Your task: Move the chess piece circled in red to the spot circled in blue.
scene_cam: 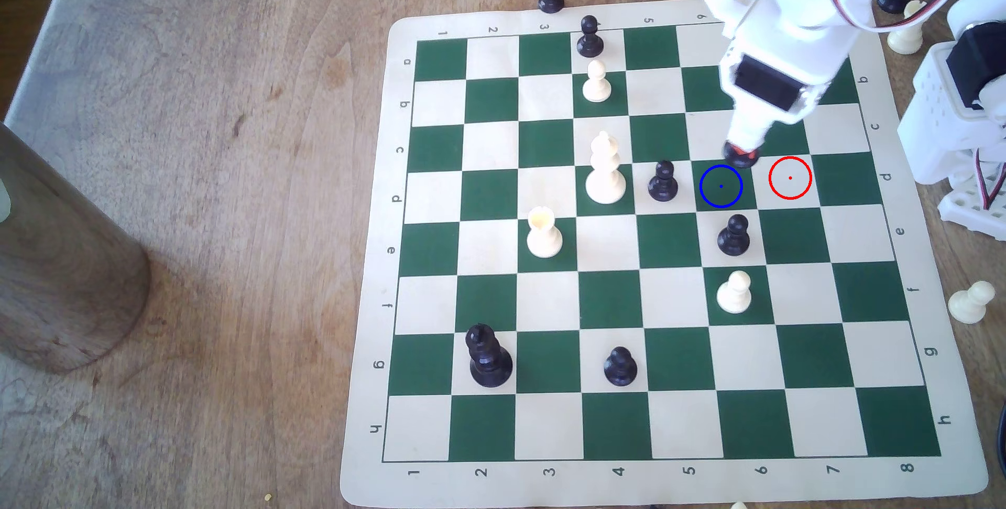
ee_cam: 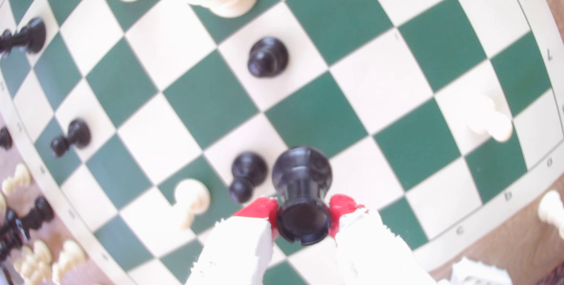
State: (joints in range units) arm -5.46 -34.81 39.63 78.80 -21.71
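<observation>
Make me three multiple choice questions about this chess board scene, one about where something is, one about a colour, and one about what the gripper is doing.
1. Where is the blue ring in the exterior view?
A. On the dark green square left of the red ring
B. On a cream square in row h
C. On the wooden table

2. What colour are the pads on the gripper fingers?
A. Blue
B. Red
C. Yellow

3. What is the gripper doing?
A. Open above a bare square
B. Shut on a white pawn
C. Shut on the black rook

Answers: A, the rings sit on neighbouring squares in row d; B, red pads show either side of the rook; C, the wrist view shows the rook's notched top clamped between the fingers.
</observation>
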